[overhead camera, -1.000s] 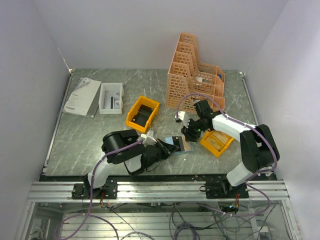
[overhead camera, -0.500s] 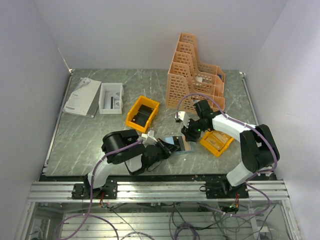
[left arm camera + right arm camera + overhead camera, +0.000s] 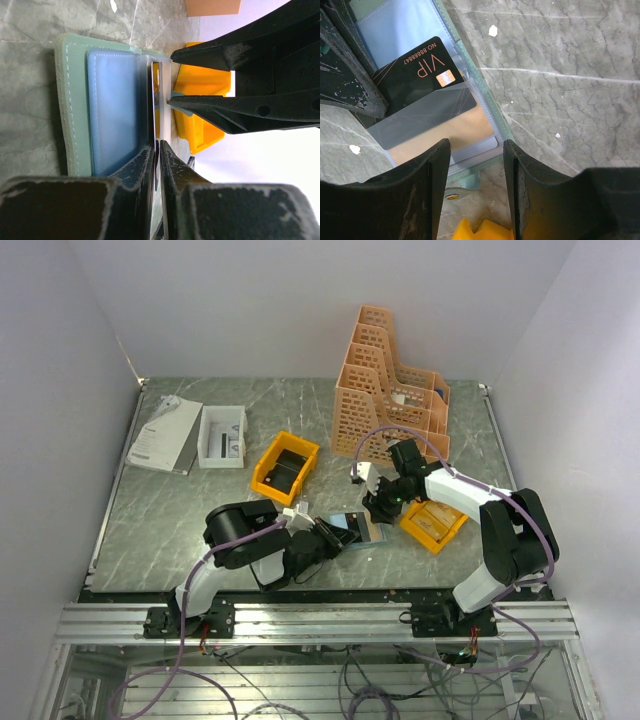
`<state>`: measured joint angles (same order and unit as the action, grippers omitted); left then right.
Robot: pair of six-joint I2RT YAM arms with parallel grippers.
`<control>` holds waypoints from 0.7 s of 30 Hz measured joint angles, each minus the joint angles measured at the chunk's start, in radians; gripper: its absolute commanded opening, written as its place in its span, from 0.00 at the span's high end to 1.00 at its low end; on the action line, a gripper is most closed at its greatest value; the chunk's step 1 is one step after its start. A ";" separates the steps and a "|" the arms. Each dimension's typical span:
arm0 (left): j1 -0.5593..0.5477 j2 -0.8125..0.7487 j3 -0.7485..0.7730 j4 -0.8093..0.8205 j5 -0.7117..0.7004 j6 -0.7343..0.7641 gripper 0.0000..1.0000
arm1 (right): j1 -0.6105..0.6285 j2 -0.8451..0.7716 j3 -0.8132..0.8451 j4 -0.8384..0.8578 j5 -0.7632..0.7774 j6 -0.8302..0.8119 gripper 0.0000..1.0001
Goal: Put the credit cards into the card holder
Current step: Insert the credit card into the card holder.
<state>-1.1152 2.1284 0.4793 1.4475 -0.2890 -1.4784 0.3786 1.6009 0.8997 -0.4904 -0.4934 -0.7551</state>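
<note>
Left gripper (image 3: pixel 156 150) is clamping the black credit card (image 3: pixel 417 82), half-seated in the open card holder (image 3: pixel 72 100) at mid-surface, long edge facing right toward the right gripper (image 3: pixel 476 145), which is hovering with jaws apart.

A black card (image 3: pixel 420 82) carries the only readable print, seen in the right wrist view. It says "VIP" in large pale letters and, in a smaller line along the edge above, "NO.8888847", though the last digits are not fully sure. The card lies half under a clear pocket of the card holder (image 3: pixel 395 25). In the top view, the white booklet (image 3: pixel 165 435) and the white box (image 3: pixel 222 436) on the table bear dark print too small to read.
</note>
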 measured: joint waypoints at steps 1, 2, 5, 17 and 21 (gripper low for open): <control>0.000 0.000 0.000 0.000 0.000 0.000 0.80 | -0.001 0.000 0.000 0.000 0.000 0.003 0.52; -0.001 0.000 0.000 0.000 0.000 0.000 0.80 | -0.002 0.000 0.000 0.000 0.000 0.004 0.52; -0.001 0.000 0.000 0.000 0.000 0.000 0.79 | -0.006 -0.002 0.000 -0.003 -0.005 0.013 0.51; -0.002 0.004 0.000 0.000 0.000 -0.002 0.79 | -0.013 -0.079 0.000 -0.012 -0.084 0.023 0.55; -0.002 0.010 0.000 0.003 0.000 -0.007 0.79 | -0.012 -0.095 0.000 -0.011 -0.176 0.055 0.94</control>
<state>-1.1168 2.1384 0.4797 1.4509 -0.2886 -1.4853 0.3664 1.5059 0.8997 -0.5014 -0.6693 -0.7006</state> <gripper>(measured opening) 0.210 0.334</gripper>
